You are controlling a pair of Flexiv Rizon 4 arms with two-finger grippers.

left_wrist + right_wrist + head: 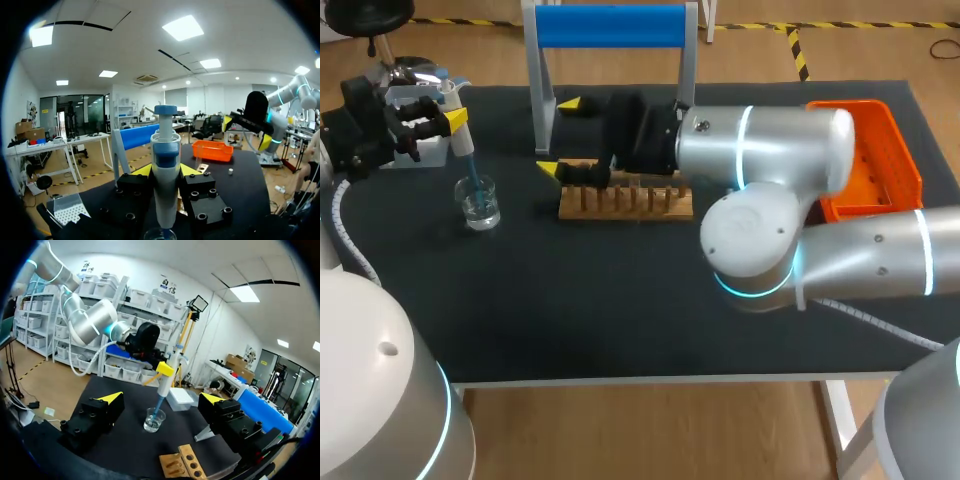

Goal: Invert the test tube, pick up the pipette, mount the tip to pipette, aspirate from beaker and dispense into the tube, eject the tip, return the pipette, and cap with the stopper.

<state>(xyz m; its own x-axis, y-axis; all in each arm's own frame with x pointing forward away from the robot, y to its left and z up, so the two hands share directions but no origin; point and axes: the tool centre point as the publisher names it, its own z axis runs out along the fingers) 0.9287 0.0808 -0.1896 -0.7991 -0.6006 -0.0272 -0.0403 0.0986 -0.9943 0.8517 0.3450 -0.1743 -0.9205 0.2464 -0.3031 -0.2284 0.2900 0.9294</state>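
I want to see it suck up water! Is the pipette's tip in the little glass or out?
In. The pipette stands upright, its blue tip dipping below the rim of the beaker.

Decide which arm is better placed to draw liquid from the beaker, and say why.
Left. The left hand is shut on the pipette, whose tip is down in the beaker. The right hand is open and empty by the wooden rack.
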